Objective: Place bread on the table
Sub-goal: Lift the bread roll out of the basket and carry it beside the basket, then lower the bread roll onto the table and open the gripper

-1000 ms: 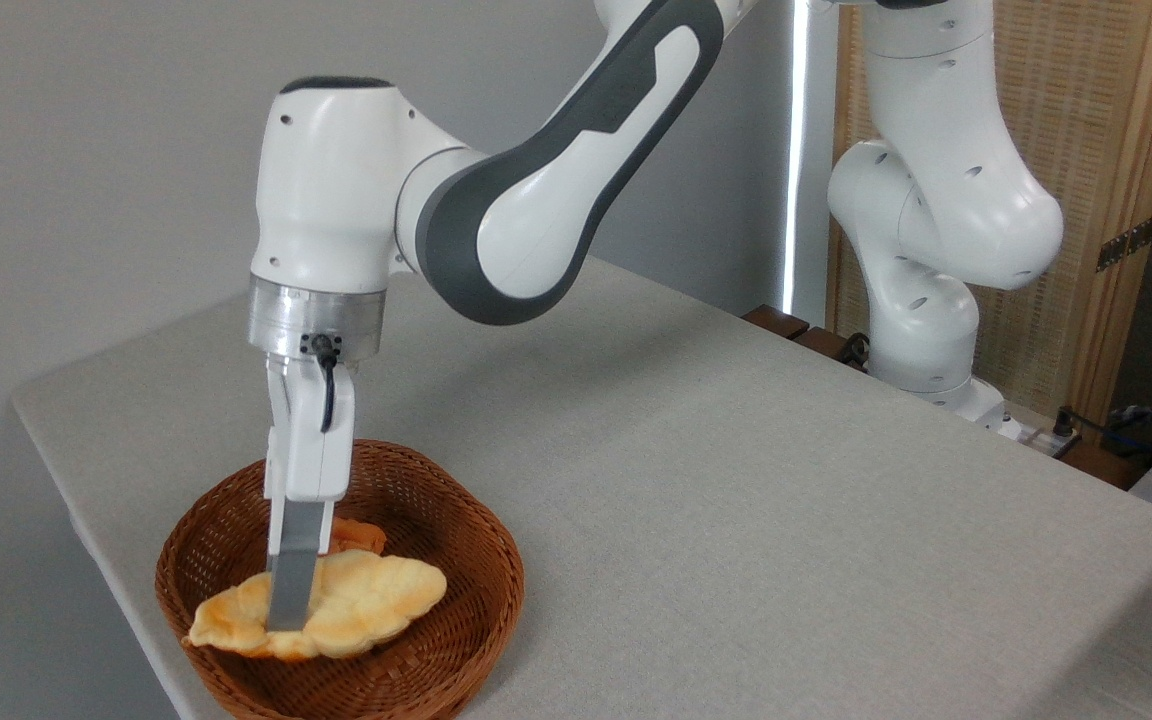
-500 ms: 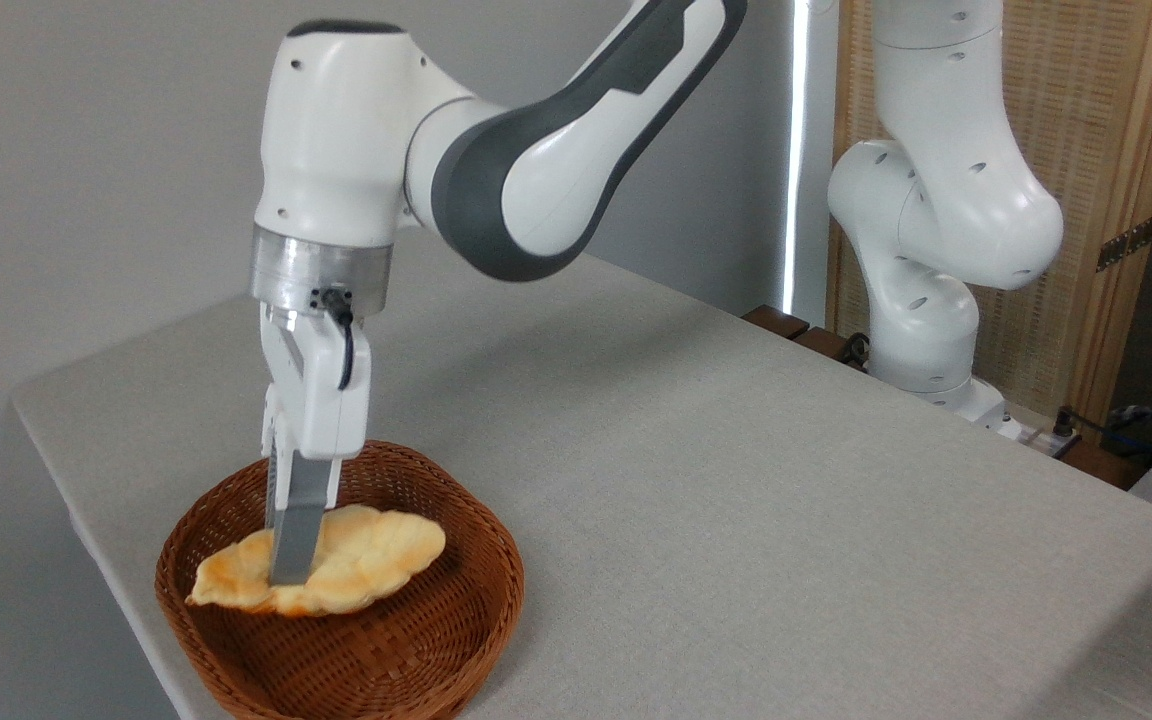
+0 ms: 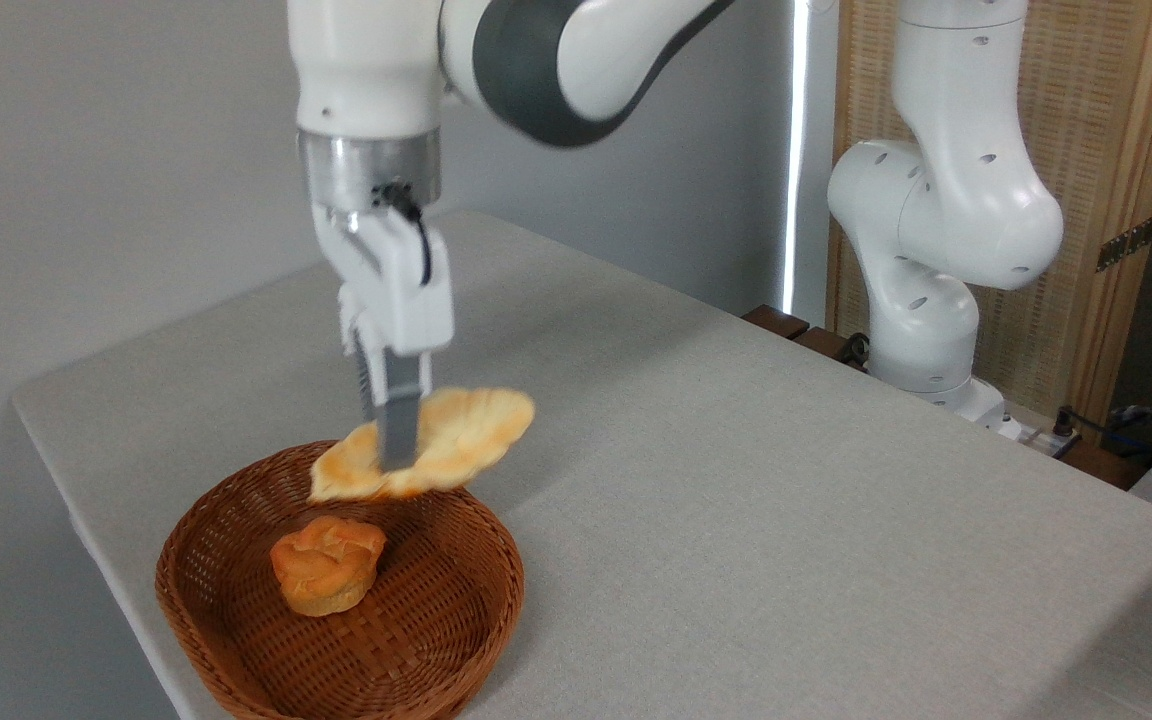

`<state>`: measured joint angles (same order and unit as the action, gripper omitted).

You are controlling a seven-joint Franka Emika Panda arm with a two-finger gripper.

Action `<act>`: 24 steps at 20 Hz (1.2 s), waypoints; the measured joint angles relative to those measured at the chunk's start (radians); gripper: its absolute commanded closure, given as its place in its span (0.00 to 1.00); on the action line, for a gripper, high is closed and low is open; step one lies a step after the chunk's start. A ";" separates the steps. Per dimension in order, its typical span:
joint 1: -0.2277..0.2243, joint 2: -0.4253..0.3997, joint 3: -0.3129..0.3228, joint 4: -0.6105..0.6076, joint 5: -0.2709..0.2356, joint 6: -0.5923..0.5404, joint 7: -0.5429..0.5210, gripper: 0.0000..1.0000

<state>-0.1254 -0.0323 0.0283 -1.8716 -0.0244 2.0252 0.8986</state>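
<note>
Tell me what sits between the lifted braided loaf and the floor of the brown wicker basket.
In the fixed camera view, only a small round orange bun lies on the brown wicker basket's floor under the pale golden braided loaf, held clear above by the two-finger gripper.

Views: one fixed camera
Position: off the tabletop (image 3: 736,520) front corner, raised
Facing: obliquely down toward arm base (image 3: 926,370) and back wall
Range: medium-close; upper arm cropped

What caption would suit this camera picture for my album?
Robot fingers lift a braided bread above a wicker basket holding a small bun.
</note>
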 measured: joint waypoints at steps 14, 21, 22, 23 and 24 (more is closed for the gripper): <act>-0.059 -0.132 -0.012 -0.217 -0.008 -0.111 0.000 0.59; -0.073 -0.132 -0.015 -0.246 -0.008 -0.111 -0.001 0.29; -0.073 -0.132 -0.015 -0.247 -0.008 -0.111 -0.001 0.21; -0.073 -0.132 -0.015 -0.249 -0.008 -0.111 -0.001 0.18; -0.073 -0.132 -0.015 -0.250 -0.008 -0.111 -0.001 0.11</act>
<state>-0.1980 -0.1644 0.0136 -2.1216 -0.0325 1.9145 0.8977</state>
